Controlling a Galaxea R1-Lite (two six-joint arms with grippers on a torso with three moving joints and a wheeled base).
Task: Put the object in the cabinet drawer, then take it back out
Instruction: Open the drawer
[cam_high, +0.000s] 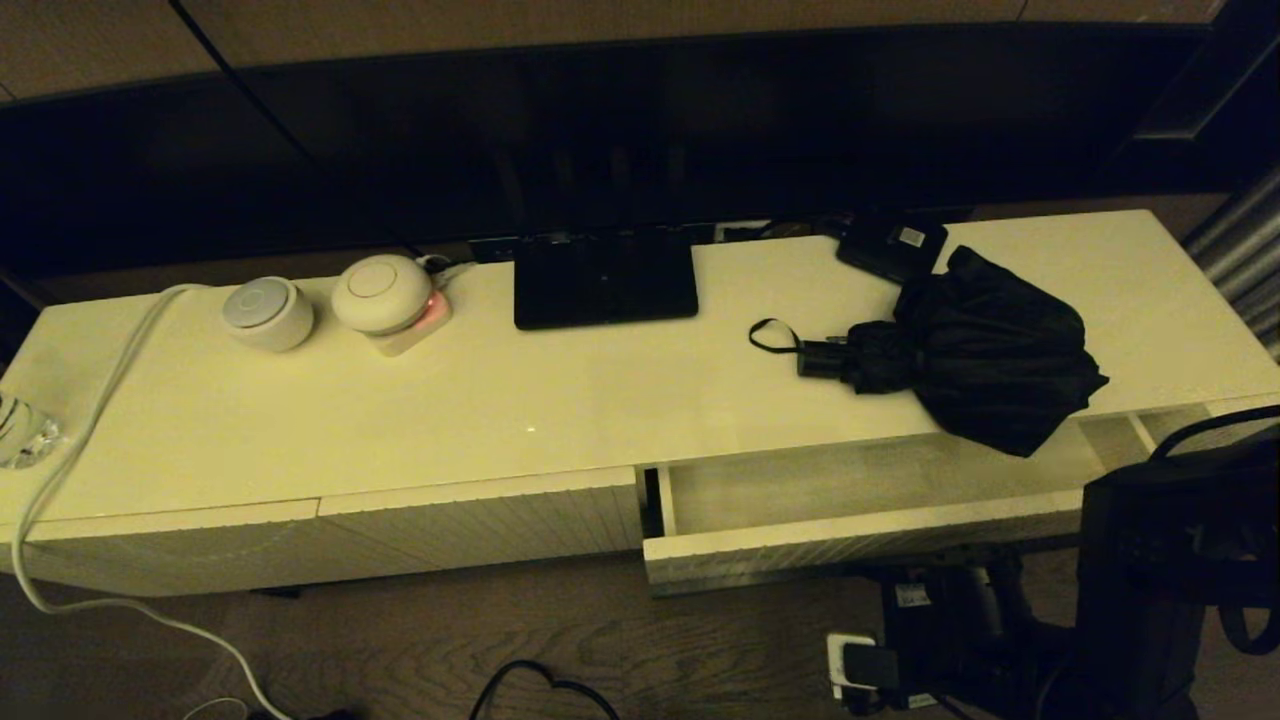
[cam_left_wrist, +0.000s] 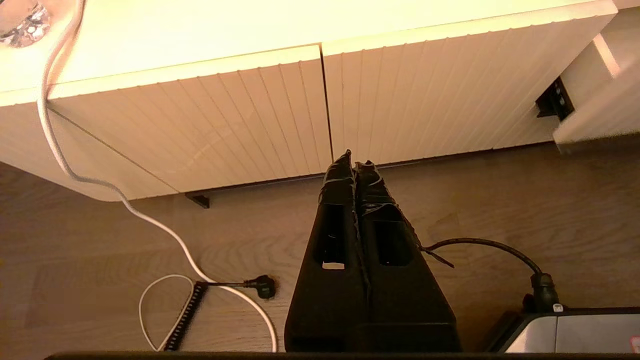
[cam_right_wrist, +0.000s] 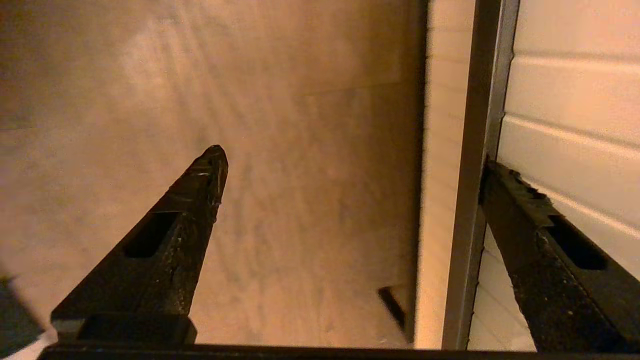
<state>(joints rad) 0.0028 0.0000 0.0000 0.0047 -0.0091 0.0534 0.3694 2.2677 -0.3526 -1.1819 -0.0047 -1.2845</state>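
The black folding umbrella (cam_high: 985, 350) lies on the cabinet top at the right, its baggy canopy hanging over the front edge and its short handle (cam_high: 822, 358) and strap loop (cam_high: 770, 335) pointing left. Below it the cabinet drawer (cam_high: 850, 548) stands pulled out, its pale interior (cam_high: 880, 480) holding nothing. My right arm (cam_high: 1170, 560) is low at the drawer's right end. My right gripper (cam_right_wrist: 352, 160) is open, one finger (cam_right_wrist: 545, 235) against the ribbed front and the other finger (cam_right_wrist: 185, 220) on the far side of the drawer's lower edge (cam_right_wrist: 475, 200). My left gripper (cam_left_wrist: 354, 159) is shut on nothing, low before the closed fronts.
A small flat black box (cam_high: 890, 245), a black stand (cam_high: 604, 278) and two round white devices (cam_high: 267, 312) (cam_high: 382, 293) sit on the cabinet top. A white cable (cam_high: 100, 400) runs down the left end. Closed ribbed fronts (cam_left_wrist: 250, 120) are on the left, and plugs and cords (cam_left_wrist: 260, 286) lie on the floor.
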